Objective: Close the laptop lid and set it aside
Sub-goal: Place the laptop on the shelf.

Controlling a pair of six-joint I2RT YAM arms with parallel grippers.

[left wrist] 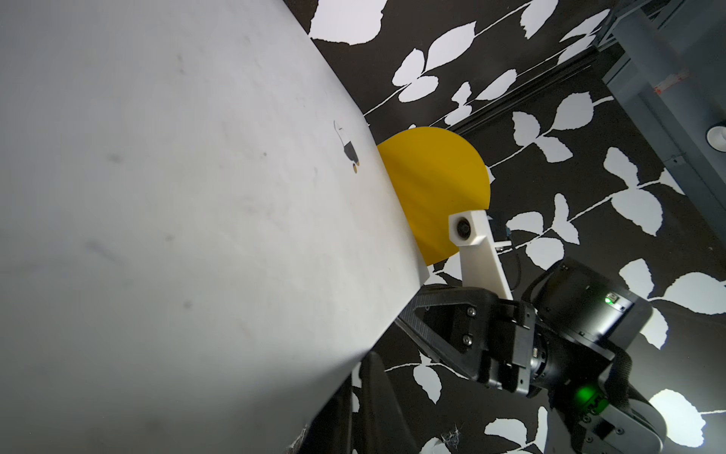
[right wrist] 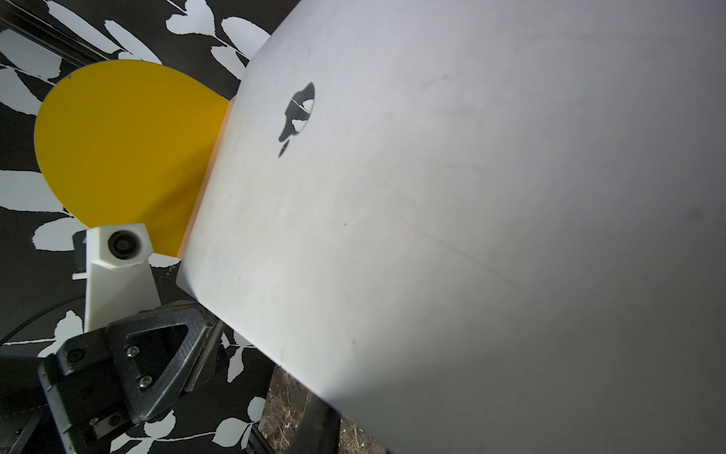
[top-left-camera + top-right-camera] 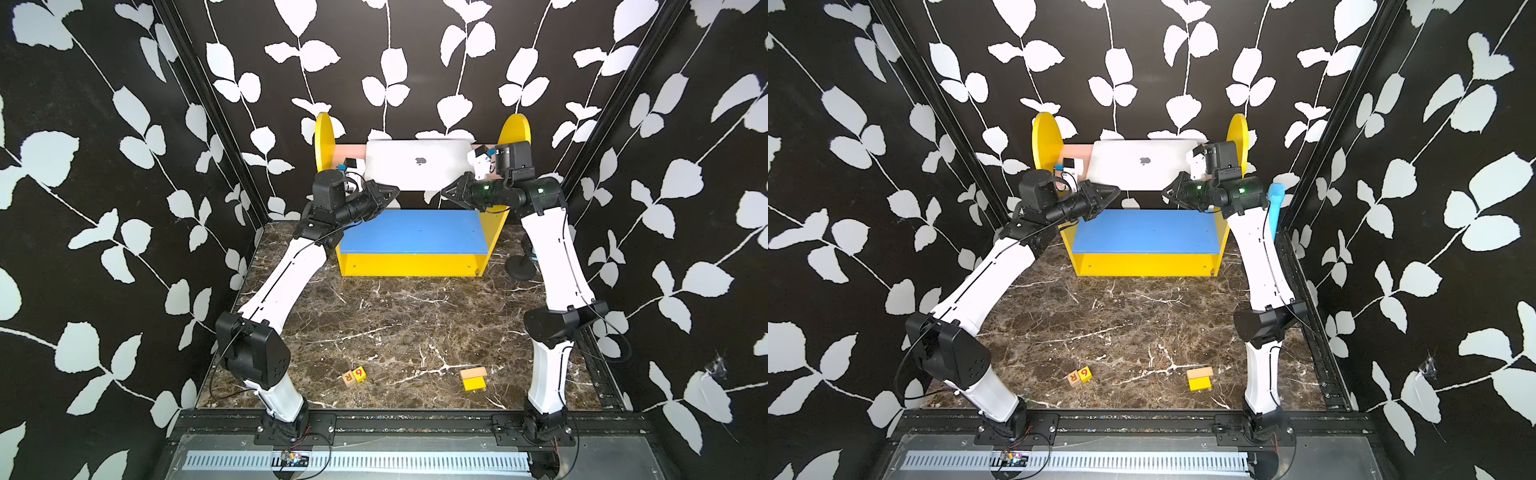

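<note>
Laptop sits tilted and raised above the blue shelf, between the round yellow ends of the shelf unit, with its lid and dark logo facing forward. The left gripper is pinched tight on the lower left corner. The right gripper clamps the lower right corner, fingers slightly apart. Two letter blocks lie side by side on the marble table.

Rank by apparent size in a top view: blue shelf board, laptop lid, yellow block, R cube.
1-2. blue shelf board and laptop lid: they look nearly alike, too close to rank.
3. yellow block.
4. R cube, clearly the smallest.
</note>
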